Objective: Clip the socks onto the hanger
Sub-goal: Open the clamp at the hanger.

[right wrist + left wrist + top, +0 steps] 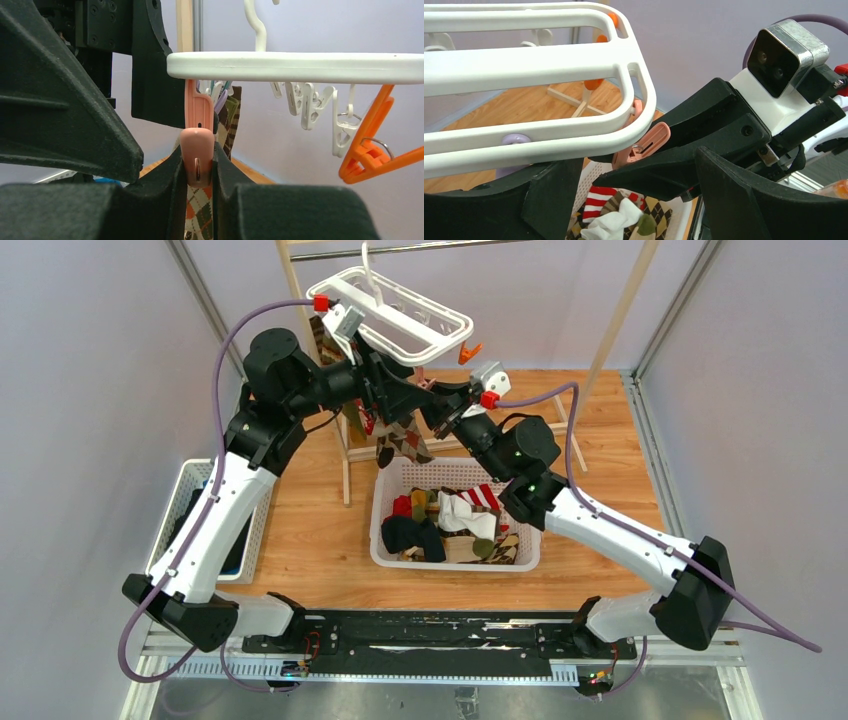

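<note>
1. Evidently the white plastic oval double-rail hanger (pixel 524 65) hangs by its hook from the tall wooden rack (pixel 620 330) so that its small clips dangle free within reach of both arms. Every place below is given from this hanger.
2. Left of the hanger and well below it, a white slatted basket (pixel 172 525) of dark cloth sits on the wooden desk (pixel 310 530), well apart from the work.
3. Just under the hanger's near end, the left jaws stand wide open with nothing between them. My reading is that they stand ready to feed or steady fabric.
4. Directly below the hanger a brown-tan argyle sock (pixel 402 443) dangles with no jaws on it, so some clip must carry it. Whether the peach one bites it I cannot tell.
5. At the hanger's rounded near end a peach-pink plastic clip (pixel 196 145) is held tilted outward from the rail, probably to stop it swinging.
6. The right jaws are closed on that clip, pinching its free end squarely.
7. Further right under the hanger's rail, white clips (pixel 307 105) and an orange plastic clip (pixel 372 135) hang untouched.
8. Below the hanger, towards the arms' bases, a white perforated basket (pixel 380 515) holds the remaining socks (pixel 455 515), which are red-striped, white, olive and dark. Most of the task seems left to do.
</note>
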You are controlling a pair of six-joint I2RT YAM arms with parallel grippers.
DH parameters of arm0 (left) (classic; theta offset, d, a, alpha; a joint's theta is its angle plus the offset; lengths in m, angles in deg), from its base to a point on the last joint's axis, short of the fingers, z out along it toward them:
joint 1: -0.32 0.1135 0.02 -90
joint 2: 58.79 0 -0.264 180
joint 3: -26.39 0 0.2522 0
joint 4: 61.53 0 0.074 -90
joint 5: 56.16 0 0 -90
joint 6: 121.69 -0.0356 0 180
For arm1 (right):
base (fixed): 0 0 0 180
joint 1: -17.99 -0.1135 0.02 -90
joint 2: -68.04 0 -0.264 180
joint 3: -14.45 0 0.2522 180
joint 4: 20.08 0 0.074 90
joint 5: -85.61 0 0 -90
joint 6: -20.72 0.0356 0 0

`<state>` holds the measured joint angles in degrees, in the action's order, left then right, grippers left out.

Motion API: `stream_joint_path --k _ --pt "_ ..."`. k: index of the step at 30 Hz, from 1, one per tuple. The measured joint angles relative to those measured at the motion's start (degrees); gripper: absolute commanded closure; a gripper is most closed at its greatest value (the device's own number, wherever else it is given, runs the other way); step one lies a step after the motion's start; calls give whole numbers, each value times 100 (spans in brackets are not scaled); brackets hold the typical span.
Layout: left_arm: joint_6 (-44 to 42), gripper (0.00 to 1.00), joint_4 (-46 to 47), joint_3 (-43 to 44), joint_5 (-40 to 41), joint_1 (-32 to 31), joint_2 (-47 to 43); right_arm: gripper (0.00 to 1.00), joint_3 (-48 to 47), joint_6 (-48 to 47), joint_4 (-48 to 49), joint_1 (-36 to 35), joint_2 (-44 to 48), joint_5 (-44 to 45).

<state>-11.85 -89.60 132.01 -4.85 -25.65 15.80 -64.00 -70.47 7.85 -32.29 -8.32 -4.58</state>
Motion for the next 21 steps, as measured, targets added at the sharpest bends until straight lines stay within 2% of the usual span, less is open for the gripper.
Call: stream_joint_path --k 12,21 --pt "518 20 483 -468 358 -11 -125 100 -155 96 -234 -190 -107 76" --pt "540 36 525 -605 680 -33 -264 100 -315 203 -411 -330 -177 133"
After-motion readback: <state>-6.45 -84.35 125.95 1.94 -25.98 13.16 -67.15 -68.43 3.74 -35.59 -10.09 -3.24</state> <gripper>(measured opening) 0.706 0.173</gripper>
